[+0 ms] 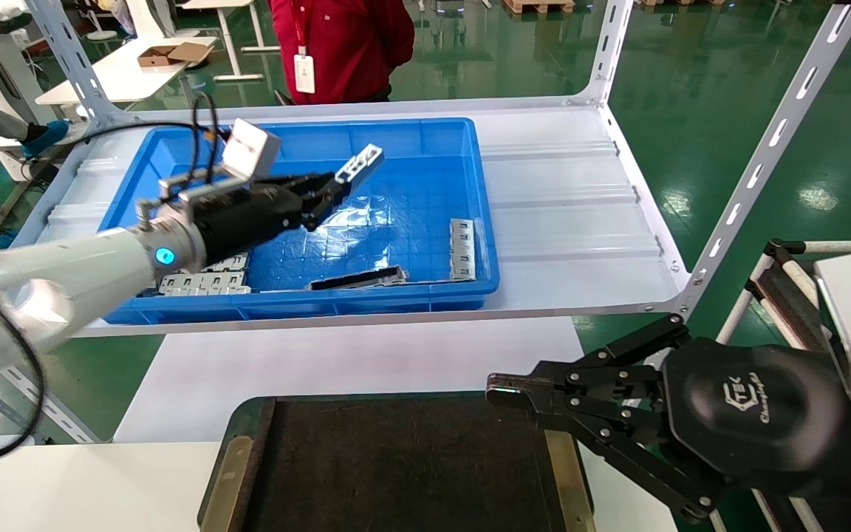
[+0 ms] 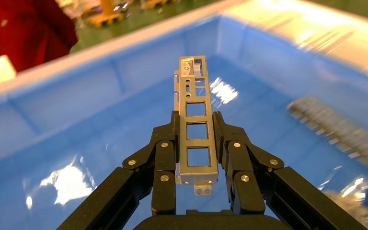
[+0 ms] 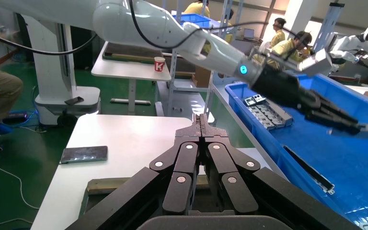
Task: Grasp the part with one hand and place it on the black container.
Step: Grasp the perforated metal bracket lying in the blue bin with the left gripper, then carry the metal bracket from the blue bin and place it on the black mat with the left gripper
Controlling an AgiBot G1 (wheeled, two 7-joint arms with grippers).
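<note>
Pinched by its near end between the jaws of the left gripper (image 1: 333, 186), lifted clear above the blue bin (image 1: 425, 292) for carrying to the black container (image 1: 396, 465) nearer the robot: the part (image 1: 360, 164); parked beside that tray, jaws pressed together: the right gripper (image 1: 503, 390).

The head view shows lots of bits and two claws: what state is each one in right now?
left gripper: shut on the part, above the blue bin.
part: held, lifted clear.
right gripper: shut, holding nothing, beside the black container.
black container: nothing on its visible surface.
blue bin: open, metal pieces inside.
</note>
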